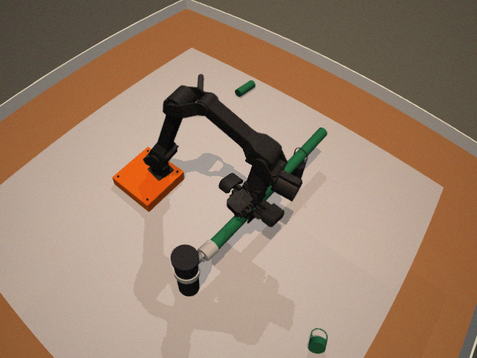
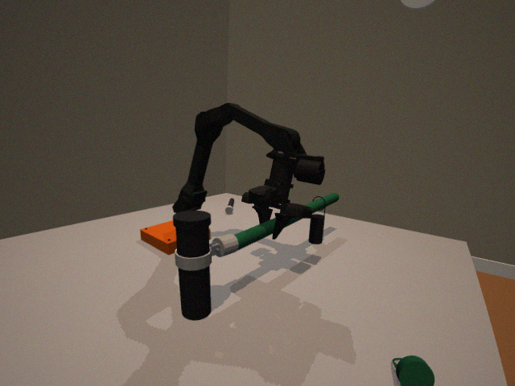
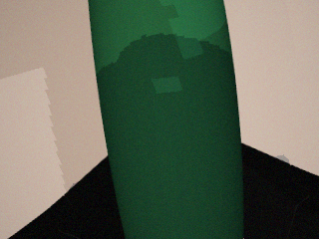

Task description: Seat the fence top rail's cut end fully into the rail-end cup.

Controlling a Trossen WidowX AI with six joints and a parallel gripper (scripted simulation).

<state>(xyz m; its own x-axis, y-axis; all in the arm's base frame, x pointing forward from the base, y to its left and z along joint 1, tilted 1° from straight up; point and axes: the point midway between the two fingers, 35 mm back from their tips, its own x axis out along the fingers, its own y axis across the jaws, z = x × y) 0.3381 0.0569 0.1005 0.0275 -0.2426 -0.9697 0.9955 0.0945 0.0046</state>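
The fence top rail (image 1: 231, 227), a green tube, is pinched around its middle by the gripper (image 1: 257, 206), whose fingers are closed against the tube's sides; in the wrist view the rail (image 3: 169, 133) fills the frame between the dark jaws. From the grip toward 7 o'clock in the top view, the rail's cut end is seen entering the pale rail-end cup (image 1: 208, 249), with no gap visible between green tube and cup mouth (how deep it sits inside cannot be told). The cup hangs on the light brace band (image 2: 191, 260), which is wrapped around the big post (image 2: 192, 286) somewhat below the post cap (image 2: 191, 219), roughly a third of the way down. Toward 1 o'clock from the grip, the rail is threaded through the loop cap (image 2: 319, 203) on the small post (image 2: 315, 229), its far end projecting beyond.

Insertion is judged to be begun or nearly finished. Full seating remains to be confirmed, the band's height may need watching, and release with the jaws spread clear of the rail is not yet done.
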